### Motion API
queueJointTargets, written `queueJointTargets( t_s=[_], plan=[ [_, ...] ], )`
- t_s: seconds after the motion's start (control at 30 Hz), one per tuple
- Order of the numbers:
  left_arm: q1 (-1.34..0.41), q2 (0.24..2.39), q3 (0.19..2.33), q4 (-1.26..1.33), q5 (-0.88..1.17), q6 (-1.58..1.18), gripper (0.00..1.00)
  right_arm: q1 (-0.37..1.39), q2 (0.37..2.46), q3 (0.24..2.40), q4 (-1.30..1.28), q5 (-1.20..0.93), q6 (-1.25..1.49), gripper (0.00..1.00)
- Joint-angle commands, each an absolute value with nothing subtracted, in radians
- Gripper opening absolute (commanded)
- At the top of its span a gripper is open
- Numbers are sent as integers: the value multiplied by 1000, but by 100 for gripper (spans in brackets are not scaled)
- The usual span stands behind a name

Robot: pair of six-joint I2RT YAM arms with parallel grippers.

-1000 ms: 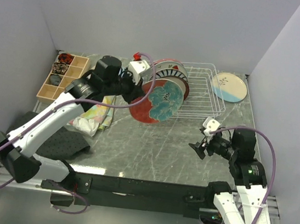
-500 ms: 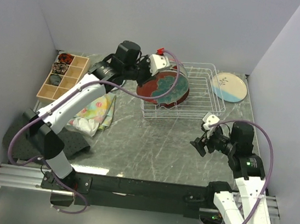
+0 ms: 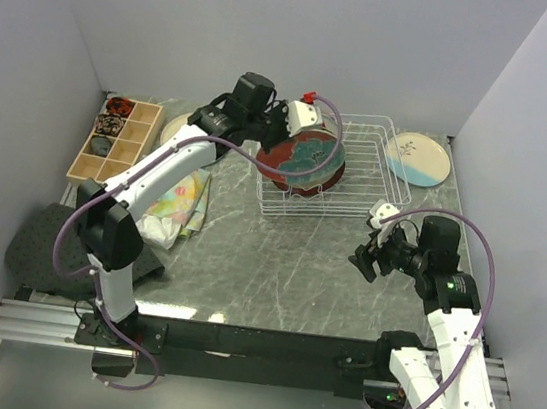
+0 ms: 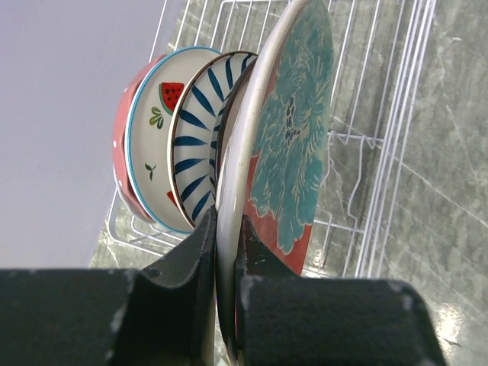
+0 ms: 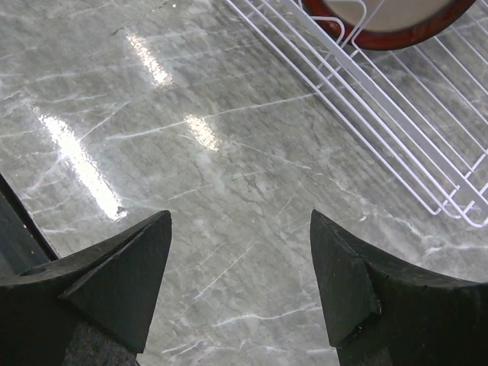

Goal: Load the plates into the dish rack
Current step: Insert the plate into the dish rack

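Red floral plate (image 4: 293, 137) is pinched by its rim in the left gripper (image 4: 226, 232), on edge inside the dish rack (image 3: 373, 177) beside the striped plate (image 4: 200, 137); whether its lower edge rests on the wires is hard to tell. A second ago it hung over the table (image 3: 276, 265) before the rack. Right gripper (image 5: 240, 225) hovers spread wide, empty.

The lower rim of the red floral plate (image 4: 293, 130) is hidden between the fingers of my left hand (image 4: 226, 229), and the view's upper edge cuts off its top. It covers part of the striped plate (image 4: 194, 137), which covers part of the watermelon plate (image 4: 156, 130). In the right wrist view, the dish rack (image 5: 381, 133) runs off the right edge.
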State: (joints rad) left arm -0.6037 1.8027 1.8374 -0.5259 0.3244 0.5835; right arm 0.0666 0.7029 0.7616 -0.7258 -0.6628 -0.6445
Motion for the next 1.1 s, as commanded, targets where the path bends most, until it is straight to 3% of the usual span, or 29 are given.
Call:
queueJointTargets(
  t_s=[0.0, 1.07],
  plan=[
    [-600, 1776, 1960, -347, 367, 626, 1, 54, 703, 765, -716, -669, -652, 80],
    [-597, 1931, 1916, -276, 416, 551, 2, 43, 700, 769, -726, -673, -658, 80]
  ],
)
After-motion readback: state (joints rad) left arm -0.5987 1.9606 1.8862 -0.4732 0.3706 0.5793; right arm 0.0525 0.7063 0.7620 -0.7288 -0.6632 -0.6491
